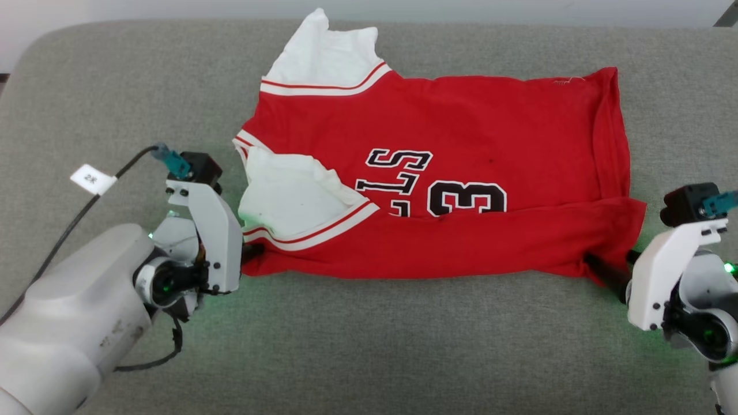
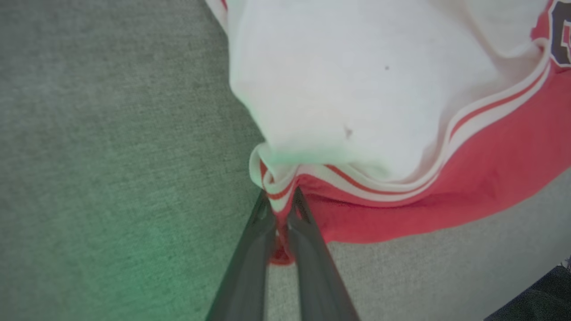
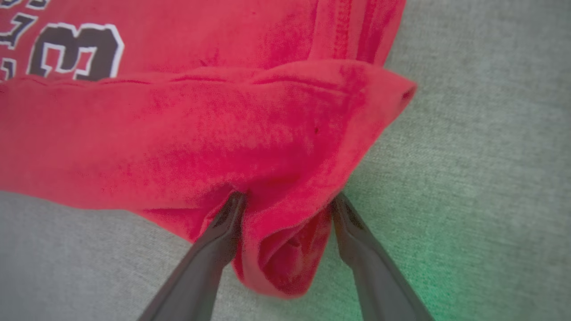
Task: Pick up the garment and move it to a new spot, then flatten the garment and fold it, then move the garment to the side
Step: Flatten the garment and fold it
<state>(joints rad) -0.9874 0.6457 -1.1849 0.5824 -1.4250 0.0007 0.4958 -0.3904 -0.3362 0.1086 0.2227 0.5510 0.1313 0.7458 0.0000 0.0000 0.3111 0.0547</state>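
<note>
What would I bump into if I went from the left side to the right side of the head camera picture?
white tag on the cable → left gripper → garment → right gripper

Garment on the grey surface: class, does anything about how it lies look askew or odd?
Yes. The garment has its near edge folded up over the lettering, hiding its lower part, and one white sleeve lies crumpled on the red front. Cloth bulges inside the open right claw.

red garment (image 1: 473,144), white panels (image 1: 288,199), grey surface (image 1: 403,346)
</note>
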